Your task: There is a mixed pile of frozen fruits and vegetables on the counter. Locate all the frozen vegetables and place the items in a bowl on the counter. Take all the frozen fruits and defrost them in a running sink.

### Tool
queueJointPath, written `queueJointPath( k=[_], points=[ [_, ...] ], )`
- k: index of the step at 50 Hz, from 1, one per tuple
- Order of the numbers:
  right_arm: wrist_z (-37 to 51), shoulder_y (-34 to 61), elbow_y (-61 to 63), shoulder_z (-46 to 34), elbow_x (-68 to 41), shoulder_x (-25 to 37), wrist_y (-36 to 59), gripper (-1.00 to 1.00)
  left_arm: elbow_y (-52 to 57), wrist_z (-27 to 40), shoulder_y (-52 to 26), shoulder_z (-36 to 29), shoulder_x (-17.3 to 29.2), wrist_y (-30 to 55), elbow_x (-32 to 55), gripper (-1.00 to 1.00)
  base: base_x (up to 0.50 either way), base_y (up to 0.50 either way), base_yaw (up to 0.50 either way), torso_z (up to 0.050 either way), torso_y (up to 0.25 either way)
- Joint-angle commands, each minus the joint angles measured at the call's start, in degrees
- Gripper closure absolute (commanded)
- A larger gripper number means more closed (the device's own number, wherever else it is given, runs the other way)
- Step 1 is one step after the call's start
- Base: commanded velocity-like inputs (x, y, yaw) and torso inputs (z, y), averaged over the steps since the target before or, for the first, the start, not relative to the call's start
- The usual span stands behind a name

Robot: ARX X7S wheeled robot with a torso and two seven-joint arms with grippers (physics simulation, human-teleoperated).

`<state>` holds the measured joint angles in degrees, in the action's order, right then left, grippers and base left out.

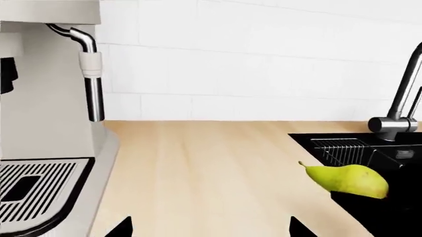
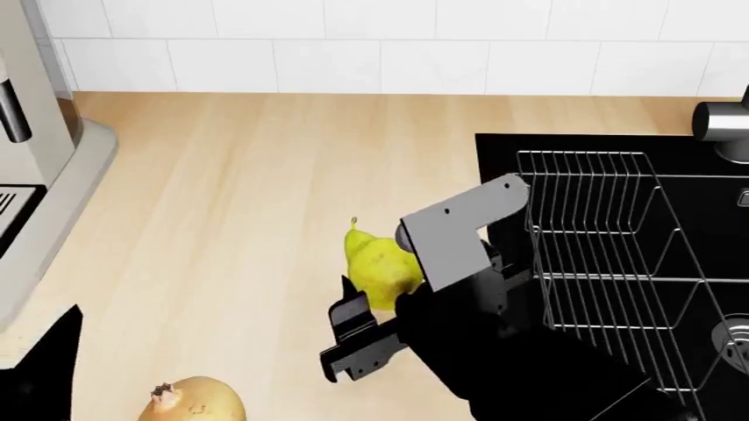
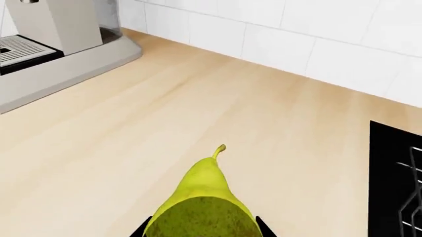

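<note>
- The right gripper (image 2: 365, 309) holds the yellow pear (image 2: 381, 263) between its black fingers, and the pear is up off the counter (image 2: 234, 193).
- In the head view, the pear sits at the tip of the right arm, just beside the left edge of the black sink (image 2: 702, 184).
- The pear's thin stem points away from the robot, toward the white tile wall (image 2: 410, 44).
- In the right wrist view, the pear (image 3: 204, 207) fills the low middle of the picture, with dark finger parts on both sides of its fat end.
- In the left wrist view, the pear (image 1: 346, 178) shows in front of the sink's edge, with its stem pointing toward the coffee machine (image 1: 46, 123).
- The left gripper (image 1: 207, 228) shows only two dark fingertips, set wide apart with nothing between them.
- A tan round fruit (image 2: 193, 401) with a small crown tip lies on the counter near the robot, well apart from the pear.
- A wire basket rack (image 2: 597, 254) sits inside the sink.
- A chrome tap (image 1: 399, 103) stands at the back of the sink.
</note>
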<state>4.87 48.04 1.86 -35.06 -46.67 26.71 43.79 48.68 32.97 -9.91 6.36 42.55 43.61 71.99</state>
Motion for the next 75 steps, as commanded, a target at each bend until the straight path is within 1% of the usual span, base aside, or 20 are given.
queueJointPath(
  k=[1,11,15,20,23,28,30,36,42,44,47,48,49,54,57,61,64,68,70,75],
  points=[
    [1.61,-2.03,4.48,2.06,-0.5,2.24,0.38,1.0,2.92,-0.96,-0.44,-2.55,0.7,1.4,6.59,-1.0,0.0,0.0,0.0,0.0,0.0],
    [2.06,-3.04,5.05,2.05,-0.41,2.34,-0.26,1.0,3.8,-0.85,0.07,-3.73,1.24,2.06,8.86,-1.0,0.0,0.0,0.0,0.0,0.0],
    [2.22,-3.65,5.15,2.07,-0.33,2.49,-0.61,1.0,3.48,0.55,0.54,-2.69,1.29,0.77,12.43,-1.0,0.0,0.0,0.0,0.0,0.0],
    [2.35,-4.62,4.82,2.43,-0.43,2.42,-1.45,1.0,3.27,0.68,1.09,-3.76,0.58,0.67,14.35,-1.0,0.0,0.0,0.0,0.0,0.0],
    [2.87,-4.73,4.96,1.51,1.44,2.66,-2.16,1.0,3.04,-0.28,1.61,-4.94,0.02,1.4,12.59,-1.0,0.0,0.0,0.0,0.0,0.0],
    [3.04,-5.16,5.23,1.97,1.05,2.79,-2.5,1.0,2.42,-1.34,2.5,-6.11,-0.61,1.79,12.07,-1.0,0.0,0.0,0.0,0.0,0.0],
    [3.14,-5.3,5.38,2.02,0.96,2.84,-2.49,1.0,1.85,-0.82,3.15,-6.04,-0.86,1.27,13.98,-1.0,0.0,0.0,0.0,0.0,0.0],
    [3.05,-5.93,5.15,1.79,1.16,2.88,-2.9,1.0,0.3,-1.5,3.11,-7.62,-2.26,1.54,13.46,-1.0,0.0,0.0,0.0,0.0,0.0],
    [3.15,-6.79,5.36,1.05,1.74,2.91,-3.23,1.0,-0.69,-0.6,2.37,-8.48,-2.95,1.59,14.49,-1.0,0.0,0.0,0.0,0.0,0.0],
    [3.19,-7.16,5.63,1.03,1.66,3.0,-3.33,1.0,-1.47,-1.71,2.82,-8.78,-3.53,1.45,13.09,-1.0,0.0,0.0,0.0,0.0,0.0],
    [3.54,-7.82,5.91,1.31,1.62,3.19,-3.76,1.0,-2.17,-1.27,1.9,-9.59,-4.01,1.81,13.28,-1.0,0.0,0.0,0.0,0.0,0.0],
    [3.67,-7.97,6.08,1.4,1.56,3.26,-3.79,1.0,-2.03,-2.13,2.42,-9.87,-4.03,1.95,11.76,-1.0,0.0,0.0,0.0,0.0,0.0],
    [3.87,-8.21,6.26,1.48,1.55,3.32,-3.9,1.0,-1.77,-1.16,1.42,-10.83,-4.0,2.97,10.27,-1.0,0.0,0.0,0.0,0.0,0.0],
    [4.23,-8.94,6.99,1.55,1.41,3.6,-4.05,1.0,-2.39,-1.51,1.77,-11.19,-4.5,2.74,10.4,-1.0,0.0,0.0,0.0,0.0,0.0],
    [4.4,-9.14,7.43,1.63,1.22,3.7,-4.03,1.0,-3.87,-0.86,-0.16,-12.32,-5.58,3.22,10.02,-1.0,0.0,0.0,0.0,0.0,0.0],
    [4.71,-9.6,8.14,1.78,0.95,3.86,-4.1,1.0,-4.31,-0.53,-0.55,-12.28,-5.68,3.1,9.94,-1.0,0.0,0.0,0.0,0.0,0.0],
    [5.06,-10.12,8.82,2.14,0.64,4.16,-4.26,1.0,-5.19,-0.95,-1.49,-13.33,-6.37,3.43,7.76,-1.0,0.0,0.0,0.0,0.0,0.0],
    [5.75,-10.65,10.15,2.91,-0.1,4.77,-4.19,1.0,-5.21,-1.64,-0.95,-13.24,-5.75,3.26,5.38,-1.0,0.0,0.0,0.0,0.0,0.0],
    [6.06,-11.13,10.76,3.07,-0.21,5.14,-4.25,1.0,-6.01,-1.37,-1.95,-14.07,-6.37,3.61,4.28,-1.0,0.0,0.0,0.0,0.0,0.0],
    [6.52,-11.92,11.65,3.45,-0.57,5.62,-4.42,1.0,-6.83,-1.81,-1.68,-14.94,-6.75,3.69,2.94,-1.0,0.0,0.0,0.0,0.0,0.0]
  ],
)
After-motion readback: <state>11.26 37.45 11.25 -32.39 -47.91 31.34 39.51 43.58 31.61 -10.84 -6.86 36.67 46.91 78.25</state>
